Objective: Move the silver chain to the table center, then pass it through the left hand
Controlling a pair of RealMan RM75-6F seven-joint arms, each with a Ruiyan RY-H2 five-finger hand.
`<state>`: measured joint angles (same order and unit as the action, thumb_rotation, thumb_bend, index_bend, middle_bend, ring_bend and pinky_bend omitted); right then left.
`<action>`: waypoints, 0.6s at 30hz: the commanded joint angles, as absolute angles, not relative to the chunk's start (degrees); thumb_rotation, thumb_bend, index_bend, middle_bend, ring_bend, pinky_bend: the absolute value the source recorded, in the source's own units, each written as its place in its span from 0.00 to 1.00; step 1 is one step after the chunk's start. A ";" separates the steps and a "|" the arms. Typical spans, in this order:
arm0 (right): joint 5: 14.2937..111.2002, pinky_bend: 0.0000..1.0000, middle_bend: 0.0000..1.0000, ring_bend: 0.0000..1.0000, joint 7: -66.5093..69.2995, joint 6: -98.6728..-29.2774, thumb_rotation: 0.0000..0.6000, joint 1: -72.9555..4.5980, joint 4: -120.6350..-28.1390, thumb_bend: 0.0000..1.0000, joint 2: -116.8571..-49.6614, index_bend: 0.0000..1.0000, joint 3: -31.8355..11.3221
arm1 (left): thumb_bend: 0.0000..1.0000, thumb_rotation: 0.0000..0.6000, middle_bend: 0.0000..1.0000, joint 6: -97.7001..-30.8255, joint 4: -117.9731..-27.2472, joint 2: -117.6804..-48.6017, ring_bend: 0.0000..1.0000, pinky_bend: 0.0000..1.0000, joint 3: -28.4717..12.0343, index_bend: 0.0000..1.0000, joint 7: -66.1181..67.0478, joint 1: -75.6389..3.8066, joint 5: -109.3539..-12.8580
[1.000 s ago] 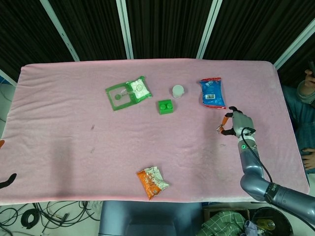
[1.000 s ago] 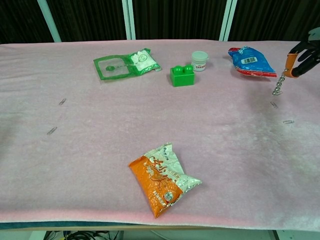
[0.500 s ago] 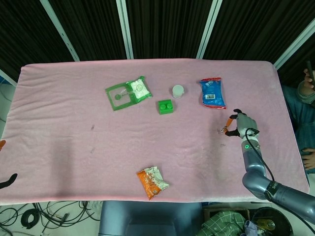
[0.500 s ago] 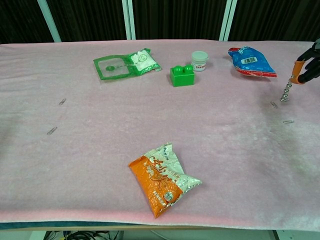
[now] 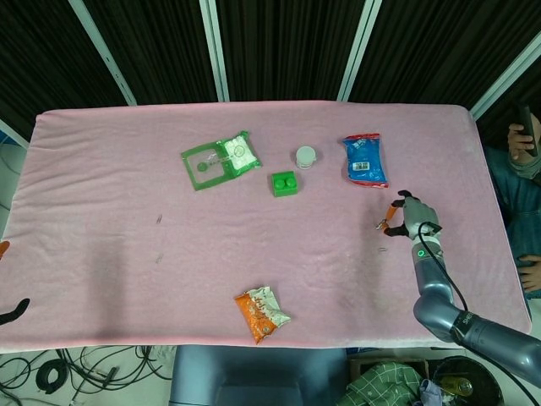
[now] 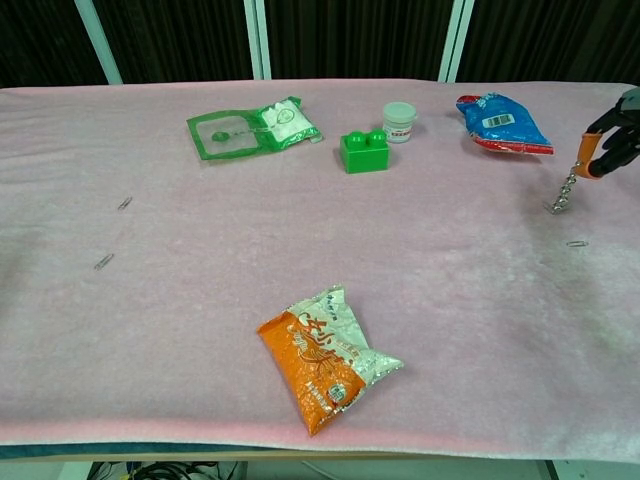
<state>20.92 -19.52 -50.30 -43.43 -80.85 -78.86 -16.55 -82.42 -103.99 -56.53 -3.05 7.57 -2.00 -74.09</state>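
- Silver chain [image 6: 564, 191] hangs from the fingertips of my right hand [image 5: 412, 216], pinched at its top end, with its lower end at or just above the pink tablecloth [image 6: 200, 280]; I cannot tell whether it touches.
- Taking the blue snack packet [image 5: 364, 159] as the landmark, my right hand and the chain are nearer to me than the packet and a little to its right, close to the table's right edge.
- A small paper clip [image 6: 577, 243] lies on the cloth just nearer to me than the chain.
- Left of the blue packet stand a white cup [image 5: 305, 156], a green block [image 5: 284, 183] and a green packet [image 5: 220, 159].
- An orange snack packet [image 5: 260, 312] lies far from the blue packet, near the front edge.
- My left hand [image 5: 12, 312] shows only as an orange tip and a dark tip at the picture's left border, set wide apart, so it is open.
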 commanded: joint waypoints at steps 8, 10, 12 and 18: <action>21.22 0.21 0.09 0.14 -19.08 -50.01 1.00 -43.42 -80.10 0.36 -79.33 0.66 -16.24 | 0.22 1.00 0.08 -82.42 -103.96 -56.60 0.00 0.00 -3.05 0.08 7.75 -2.02 -73.98; 21.31 0.21 0.09 0.14 -19.00 -50.11 1.00 -43.36 -80.25 0.36 -79.19 0.66 -16.26 | 0.22 1.00 0.08 -82.40 -103.98 -56.60 0.00 0.00 -3.03 0.08 7.81 -2.03 -73.97; 21.59 0.21 0.09 0.14 -19.03 -50.45 1.00 -43.22 -80.87 0.36 -78.71 0.66 -16.21 | 0.22 1.00 0.08 -82.45 -103.98 -56.61 0.00 0.00 -3.05 0.08 7.85 -2.04 -73.99; 22.54 0.21 0.09 0.14 -19.47 -51.96 1.00 -42.36 -84.91 0.36 -76.04 0.66 -15.78 | 0.22 1.00 0.08 -82.18 -103.96 -56.69 0.00 0.00 -3.01 0.08 8.06 -2.18 -73.90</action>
